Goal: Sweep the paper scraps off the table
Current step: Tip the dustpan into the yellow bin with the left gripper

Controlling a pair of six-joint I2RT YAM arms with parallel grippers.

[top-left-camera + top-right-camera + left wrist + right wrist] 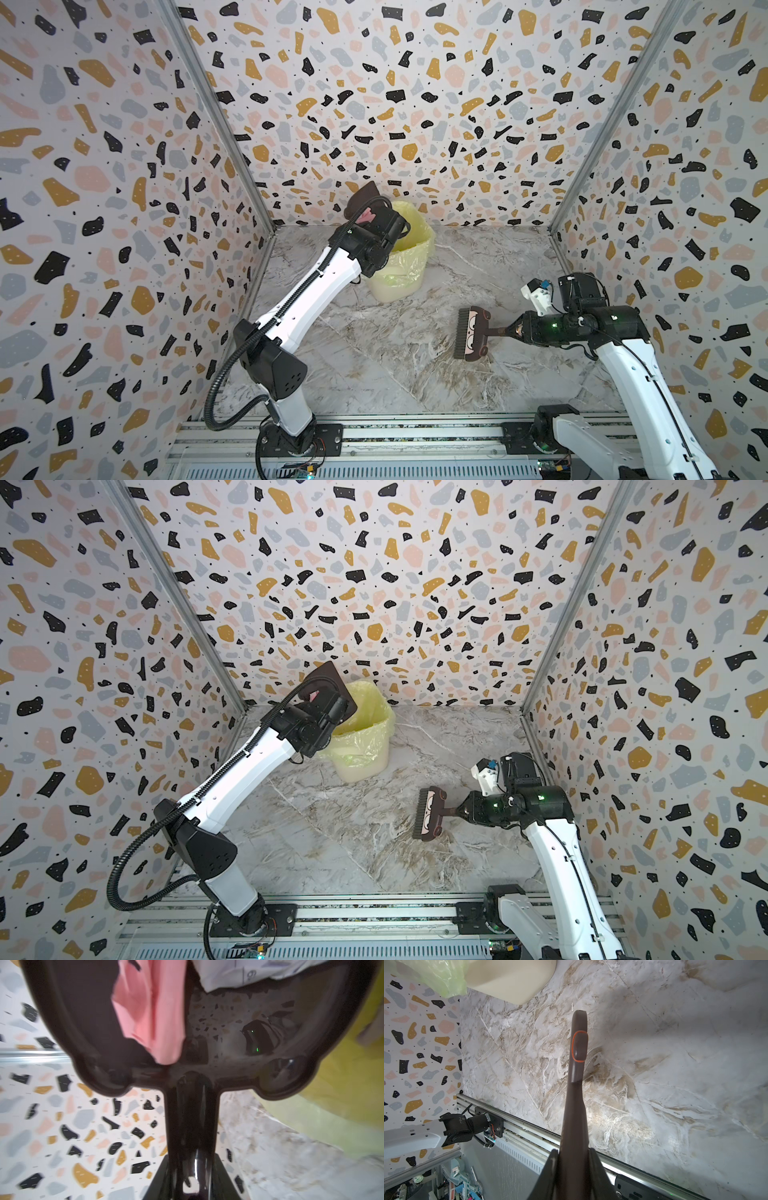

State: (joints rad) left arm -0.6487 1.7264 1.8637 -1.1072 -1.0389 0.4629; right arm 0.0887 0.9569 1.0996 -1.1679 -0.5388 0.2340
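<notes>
My left gripper (191, 1159) is shut on the handle of a dark brown dustpan (249, 1022), raised and tilted at the back left rim of the yellow-lined bin (399, 266). A pink paper scrap (151, 1014) and a white one (239, 972) lie in the pan. The pink scrap (365, 216) also shows in both top views. My right gripper (509, 331) is shut on the handle of a brown brush (471, 332), held slanting down well above the marble table (395, 353) at the right. I see no scraps lying on the table.
The bin (365, 746) stands at the back left of the table, its liner hanging over the rim. Speckled walls close in on three sides. A metal rail (415, 432) with both arm bases runs along the front edge.
</notes>
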